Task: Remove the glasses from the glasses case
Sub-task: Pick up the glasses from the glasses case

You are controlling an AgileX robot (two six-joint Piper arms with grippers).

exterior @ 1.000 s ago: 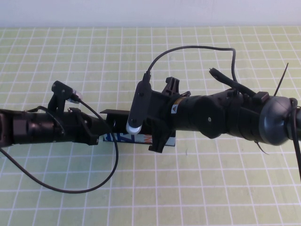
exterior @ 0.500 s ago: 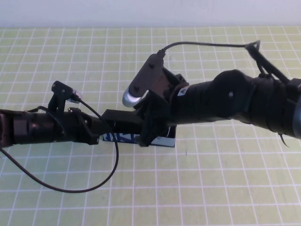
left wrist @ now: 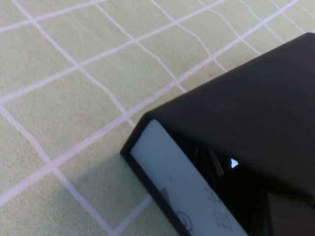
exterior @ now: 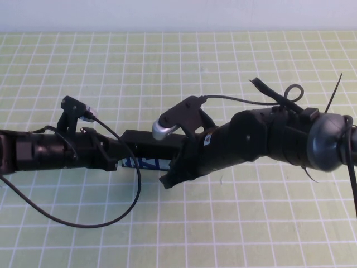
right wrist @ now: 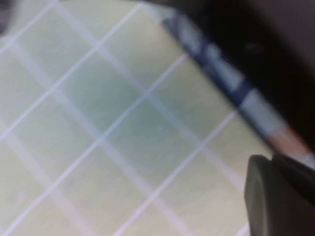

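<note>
The glasses case lies at the table's middle, with a black lid and a light blue printed side. My left gripper reaches in from the left and sits at the case's left end. The left wrist view shows the black lid over the pale side, with a dark gap between them. My right gripper comes from the right and hangs low at the case's front right end. The right wrist view shows the case's side with blue and orange print, blurred. The glasses are hidden.
The table is covered by a green mat with a white grid. A black cable loops from the left arm over the mat in front of it. A white wall runs along the far edge.
The right arm's wrist has turned and dropped, and its gripper has gone from above the case down to the case's front right end. The left arm and the case have stayed put.
</note>
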